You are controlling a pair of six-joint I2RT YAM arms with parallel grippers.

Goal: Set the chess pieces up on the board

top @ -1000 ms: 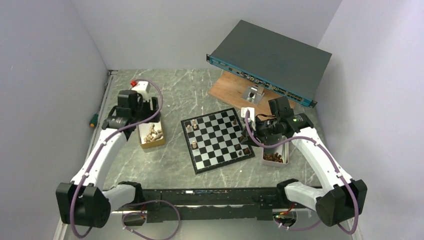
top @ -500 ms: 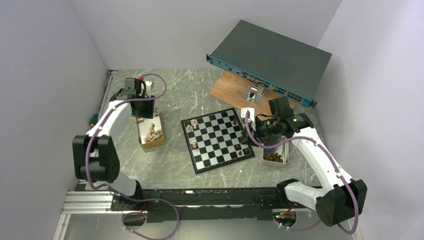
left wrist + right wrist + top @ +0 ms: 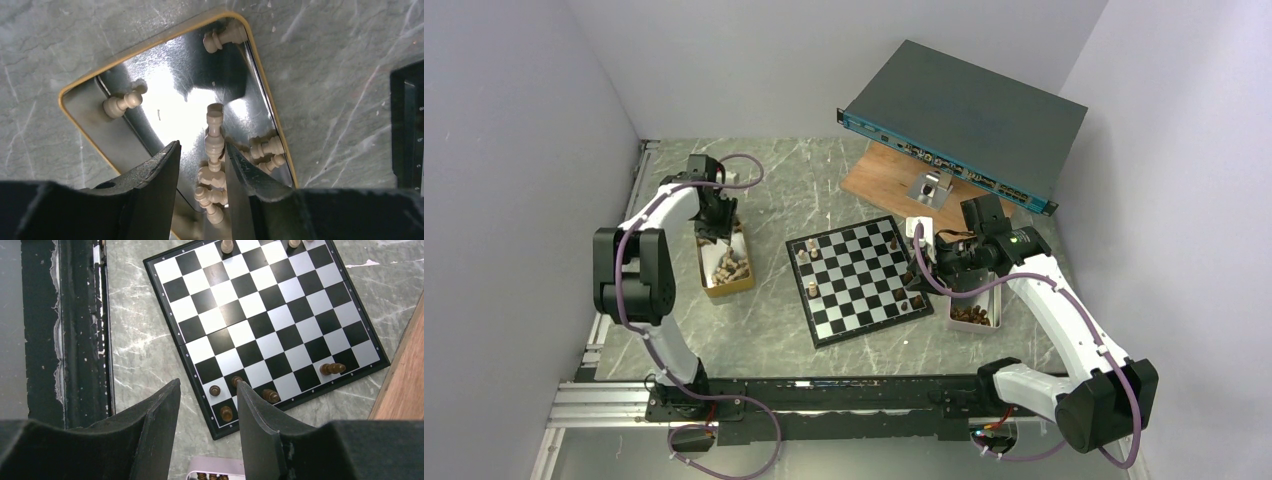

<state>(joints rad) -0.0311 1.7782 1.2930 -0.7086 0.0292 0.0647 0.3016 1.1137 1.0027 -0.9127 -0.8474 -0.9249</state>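
- left pincer [image 3: 202, 146]: partly parted, straddling a light piece [image 3: 215, 132] that lies in the yellow-rimmed tray [image 3: 80, 89]; not closed on it.
- board [image 3: 856, 285]: mid-worktop [image 3: 774, 190], with a few pieces along its left and right edges.
- right pincer [image 3: 207, 384]: parted and empty, above the board's corner beside standing dark pieces [image 3: 270, 396].
- pale tray [image 3: 996, 300]: just right of the board, with more dark pieces inside.
- rack unit [image 3: 969, 110]: front-panel lettering too small to read.

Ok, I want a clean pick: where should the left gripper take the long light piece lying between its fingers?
Probably mid-stem, from above. The long light piece lies flat in the tray, its length running along the gap of the left gripper, so the fingers close on its long sides. Other pieces crowd its near end; stay toward the free head.
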